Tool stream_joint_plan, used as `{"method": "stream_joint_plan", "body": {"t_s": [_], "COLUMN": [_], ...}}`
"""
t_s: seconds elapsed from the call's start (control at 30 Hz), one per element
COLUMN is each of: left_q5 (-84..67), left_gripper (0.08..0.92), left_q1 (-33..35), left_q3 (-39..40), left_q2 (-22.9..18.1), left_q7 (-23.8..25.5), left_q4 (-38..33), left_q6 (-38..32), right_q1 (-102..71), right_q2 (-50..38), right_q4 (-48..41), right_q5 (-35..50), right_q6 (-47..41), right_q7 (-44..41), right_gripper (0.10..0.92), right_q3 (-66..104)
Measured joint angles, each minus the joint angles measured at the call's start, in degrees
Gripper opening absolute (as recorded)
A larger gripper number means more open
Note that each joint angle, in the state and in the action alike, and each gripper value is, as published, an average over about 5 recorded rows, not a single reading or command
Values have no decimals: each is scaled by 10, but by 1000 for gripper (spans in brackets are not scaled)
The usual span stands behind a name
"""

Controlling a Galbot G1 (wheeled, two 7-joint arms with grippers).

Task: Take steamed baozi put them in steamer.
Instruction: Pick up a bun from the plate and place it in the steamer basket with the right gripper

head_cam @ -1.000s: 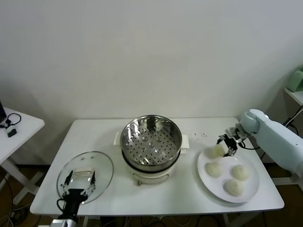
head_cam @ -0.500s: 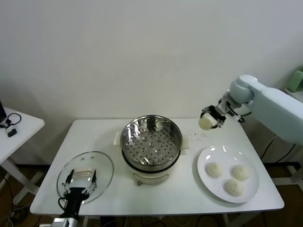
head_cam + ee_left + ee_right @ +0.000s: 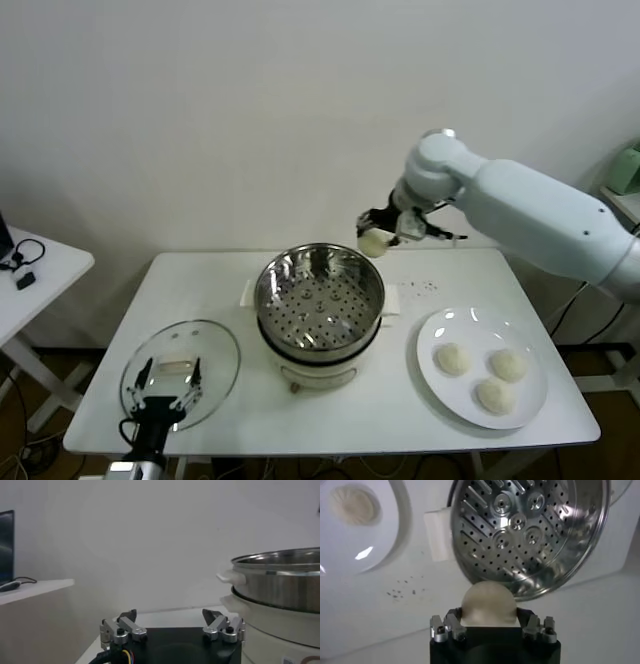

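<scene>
My right gripper (image 3: pixel 378 232) hangs in the air just behind the steamer's far right rim, shut on a cream-white baozi (image 3: pixel 375 241). In the right wrist view that baozi (image 3: pixel 487 603) sits between the fingers, with the perforated tray of the steamer (image 3: pixel 530 530) beyond it. The shiny steel steamer (image 3: pixel 320 300) stands mid-table with nothing on its tray. Three more baozi (image 3: pixel 452 358) (image 3: pixel 508 364) (image 3: pixel 494 396) lie on the white plate (image 3: pixel 440 325) at the right. My left gripper (image 3: pixel 160 405) rests open over the glass lid, its fingers (image 3: pixel 120 627) spread apart with nothing between them.
A round glass lid (image 3: pixel 215 350) lies flat on the table's front left. Dark crumbs (image 3: pixel 425 287) speckle the tabletop behind the plate. A small side table (image 3: pixel 40 275) with a cable stands to the left. The wall rises close behind the table.
My right arm has lifted one baozi off the plate and swung it left and up, from the plate's back edge to just behind the steamer's rim. The left arm has stayed still.
</scene>
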Motion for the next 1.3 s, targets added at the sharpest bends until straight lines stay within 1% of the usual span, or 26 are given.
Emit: {"method": "stream_joint_plan", "body": {"t_s": [0.37,0.97,1.07,1.23,1.3], "left_q5": [-2,-6,-6,-6,-6], "left_gripper": [823,823,823,823,823], "left_q1": [11,20,23,25,26], "left_q3": [-2,-2,-3,-4,-4], "left_q2": [-4,-7,-7,-8,-8], "left_q7": [0,0,0,-3,-5], "left_q4": [-5,-2,-3,-3,-2], "left_q6": [5,2,-1,-3,-4], "right_q1": [-49,-94,-97,-99,-99], "right_q2": [90,143,148,154,154], "right_q4": [-63,-123,-130,-136,-136], "right_q5": [-70,-122,-127,-130,-129], "right_q6": [24,42,45,50,50], "right_q7": [2,5,6,6,4], "right_gripper": [721,733,746,806,817], "right_q3": [5,12,14,17,19]}}
